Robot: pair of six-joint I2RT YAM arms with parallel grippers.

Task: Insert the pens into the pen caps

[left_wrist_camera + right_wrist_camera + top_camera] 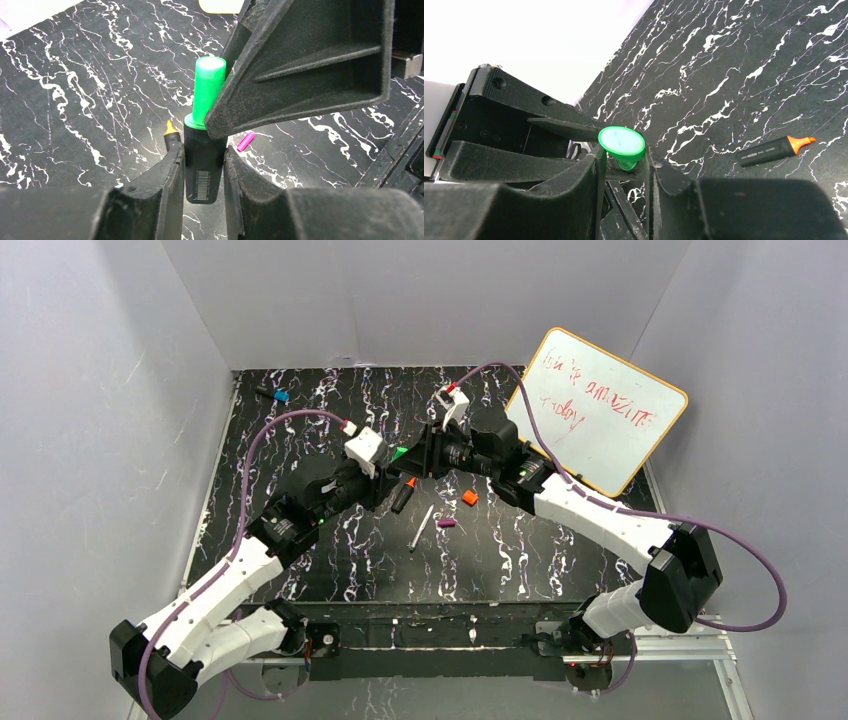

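Small blue object (280, 396): on the bench (480, 570), well apart from both pairs of fingers, out beyond the left pair toward the far left corner.
Left fingers (162, 185): clenched on the black marker (202, 165), one pad on each side of the barrel.
Black marker: upright between the left fingers in the left wrist view, barcode label facing that camera, capped end reaching out past the fingertips.
Green cap (207, 90): on the marker's outer end, just beyond the left fingertips and between the right fingers; cannot tell whether pushed fully home.
Orange-tipped marker (403, 498): lying on the bench just beside the left fingers, tip bare, touched by neither pair.
White pen (421, 528): lying on the bench on the near side of both pairs of fingers, apart from them.
Right fingers (674, 192): closed on the green cap, one pad on either side, facing the left fingers head-on.
Purple cap (446, 524): on the bench just beside the white pen, near the right fingers but free of them.
Orange cap (469, 498): on the bench near the right fingers, on their near right, untouched.
Whiteboard (600, 410): well beyond the right fingers at the bench's far right, red handwriting on it.
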